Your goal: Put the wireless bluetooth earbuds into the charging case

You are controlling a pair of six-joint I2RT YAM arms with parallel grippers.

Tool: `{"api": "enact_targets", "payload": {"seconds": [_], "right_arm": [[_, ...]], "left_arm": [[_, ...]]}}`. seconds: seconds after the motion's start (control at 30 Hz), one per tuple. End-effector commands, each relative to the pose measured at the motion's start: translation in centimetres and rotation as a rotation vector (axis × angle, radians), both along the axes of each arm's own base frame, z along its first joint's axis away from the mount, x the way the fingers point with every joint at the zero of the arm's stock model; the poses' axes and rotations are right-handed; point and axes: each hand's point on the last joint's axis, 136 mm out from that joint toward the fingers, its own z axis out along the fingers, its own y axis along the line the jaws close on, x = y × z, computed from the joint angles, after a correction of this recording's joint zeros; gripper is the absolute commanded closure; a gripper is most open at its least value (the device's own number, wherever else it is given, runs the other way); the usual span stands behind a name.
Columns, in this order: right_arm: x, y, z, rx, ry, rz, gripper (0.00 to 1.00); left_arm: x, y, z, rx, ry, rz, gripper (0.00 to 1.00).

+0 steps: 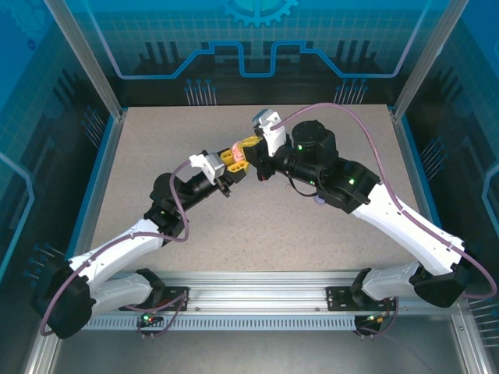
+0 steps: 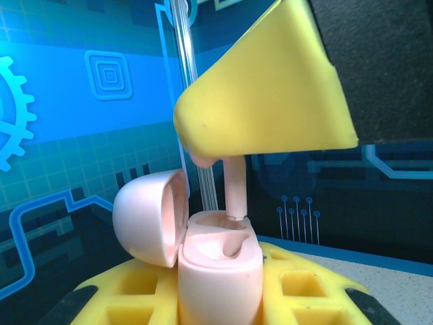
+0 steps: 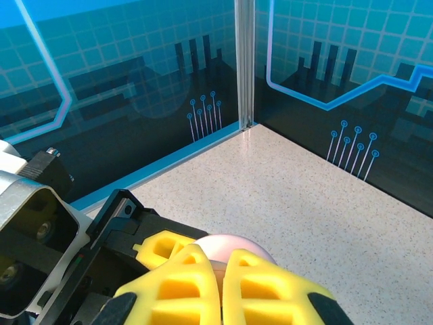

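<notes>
1. Top external view: both arms meet over the middle of the table [image 1: 312, 249]. The left gripper [image 1: 231, 160] is clamped on a pink charging case [image 1: 236, 150], which sits between its yellow fingers. The right gripper [image 1: 251, 148] hangs just beside the case on the far side. From up here I cannot tell how its fingers stand.

2. Left wrist view: the case stands upright between the left gripper's yellow fingers [image 2: 128, 291], pinched on both sides. Its lid [image 2: 145, 217] is swung open and hangs off the left of the body. Straight above the case is a yellow finger [image 2: 270, 88] of the right gripper, with a pale pink earbud [image 2: 235, 189] poking out beneath it. The earbud's head is tucked under the finger and its stem points straight down. The stem's tip is at the mouth of a slot in the case. I cannot tell whether it touches or just hovers.

3. Right wrist view: the right gripper's two yellow fingers [image 3: 196, 284] are pressed nearly together, with only a thin seam between them. Just beyond their tips a rounded pink part of the case shows. To the left of the fingertips sit the left gripper's black and grey body and one of its yellow fingers [image 3: 159, 247].
</notes>
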Motion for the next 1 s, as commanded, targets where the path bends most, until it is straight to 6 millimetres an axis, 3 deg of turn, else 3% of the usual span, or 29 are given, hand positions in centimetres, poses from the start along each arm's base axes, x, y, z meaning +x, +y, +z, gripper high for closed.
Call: {"api": "enact_targets", "payload": {"seconds": [0.0, 0.53, 0.97], "right_arm": [[-0.2, 0.1, 1.9, 0.057, -0.019, 0.013, 0.97], [0.4, 0.7, -0.8, 0.006, 0.032, 0.01, 0.98], [-1.3, 0.9, -2.3, -0.041, 0.049, 0.101, 0.98]], "left_arm": [[-1.0, 0.2, 3.0, -0.037, -0.086, -0.013, 1.0], [-1.2, 0.3, 3.3, -0.037, -0.099, -0.01, 1.0], [-1.2, 0.4, 3.5, -0.042, -0.101, -0.004, 1.0]]}}
